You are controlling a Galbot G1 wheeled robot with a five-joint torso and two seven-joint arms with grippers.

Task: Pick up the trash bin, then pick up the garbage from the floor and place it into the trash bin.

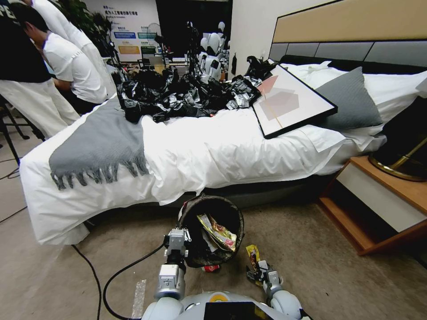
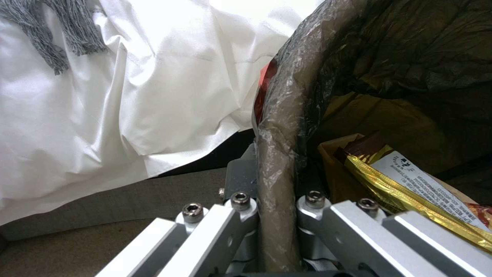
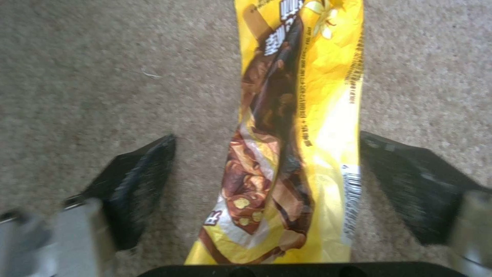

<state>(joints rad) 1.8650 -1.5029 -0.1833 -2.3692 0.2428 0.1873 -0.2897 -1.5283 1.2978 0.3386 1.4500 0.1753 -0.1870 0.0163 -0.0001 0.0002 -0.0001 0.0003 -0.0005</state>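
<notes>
On your left, the left gripper (image 1: pixel 178 240) is clamped on the near-left rim of the trash bin (image 1: pixel 235 213), which is held up off the carpet (image 1: pixel 311 249) just before the bed (image 1: pixel 200 151). Your left wrist view shows the rim pinched between the metal fingers (image 2: pixel 241 215), plus a gold foil wrapper (image 2: pixel 410 184) inside whose white label carries small print too fine to read. A red packet (image 1: pixel 211 268) lies below the bin's near side. On your right, the right gripper (image 3: pixel 266 184) has its black pads (image 3: pixel 138 184) spread apart, straddling a yellow wrapper (image 3: pixel 302 127) flat on the carpet; its lettering is unreadable.
</notes>
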